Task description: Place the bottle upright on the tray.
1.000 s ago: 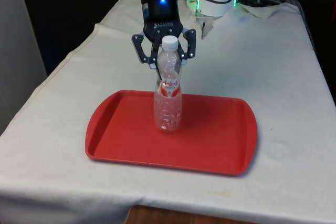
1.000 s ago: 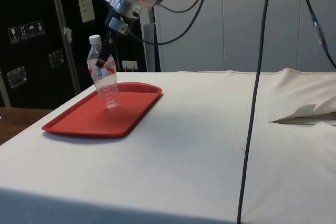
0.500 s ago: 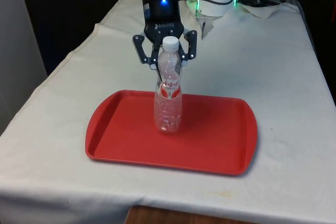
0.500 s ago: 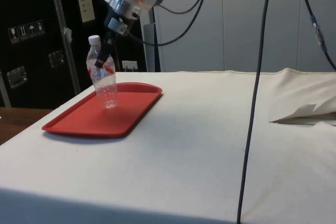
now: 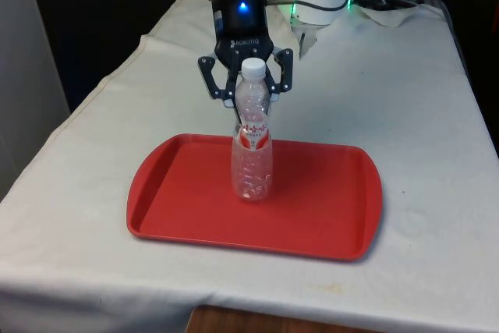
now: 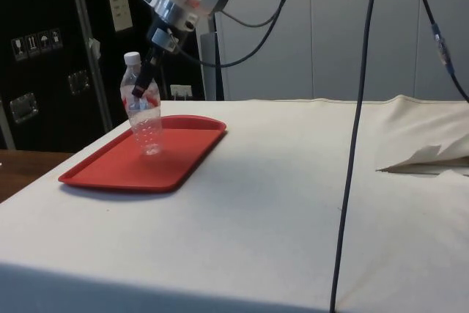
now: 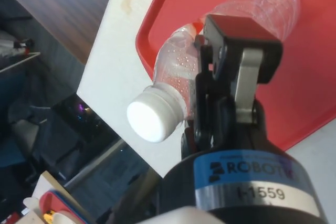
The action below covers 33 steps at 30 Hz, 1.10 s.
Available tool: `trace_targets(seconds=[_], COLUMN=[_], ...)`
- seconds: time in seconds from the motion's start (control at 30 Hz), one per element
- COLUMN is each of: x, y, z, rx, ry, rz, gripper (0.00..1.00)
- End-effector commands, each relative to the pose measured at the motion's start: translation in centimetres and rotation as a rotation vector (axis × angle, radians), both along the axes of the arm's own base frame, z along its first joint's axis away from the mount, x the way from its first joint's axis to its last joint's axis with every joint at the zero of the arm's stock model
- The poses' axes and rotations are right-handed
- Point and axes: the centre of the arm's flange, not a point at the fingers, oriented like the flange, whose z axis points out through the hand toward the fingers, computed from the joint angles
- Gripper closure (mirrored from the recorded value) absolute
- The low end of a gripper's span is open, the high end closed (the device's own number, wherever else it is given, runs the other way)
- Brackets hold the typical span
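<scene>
The clear plastic water bottle (image 5: pixel 251 154) stands upright on the red tray (image 5: pixel 179 200), near the centre of the front view. Its inside looks empty. My gripper (image 5: pixel 243 115) is at its neck; my jaws press it.
</scene>
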Motion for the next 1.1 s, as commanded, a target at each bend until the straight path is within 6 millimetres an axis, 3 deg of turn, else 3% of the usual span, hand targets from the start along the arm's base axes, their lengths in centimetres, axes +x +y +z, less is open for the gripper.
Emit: trace_targets(seconds=[0.0,1.07], x=[0.4,0.0], y=[0.2,-0.1], z=[0.3,-0.8], rx=[0.001,0.005], ry=[-0.025,-0.003], rz=[-0.003,-0.002], gripper=[0.66,0.66])
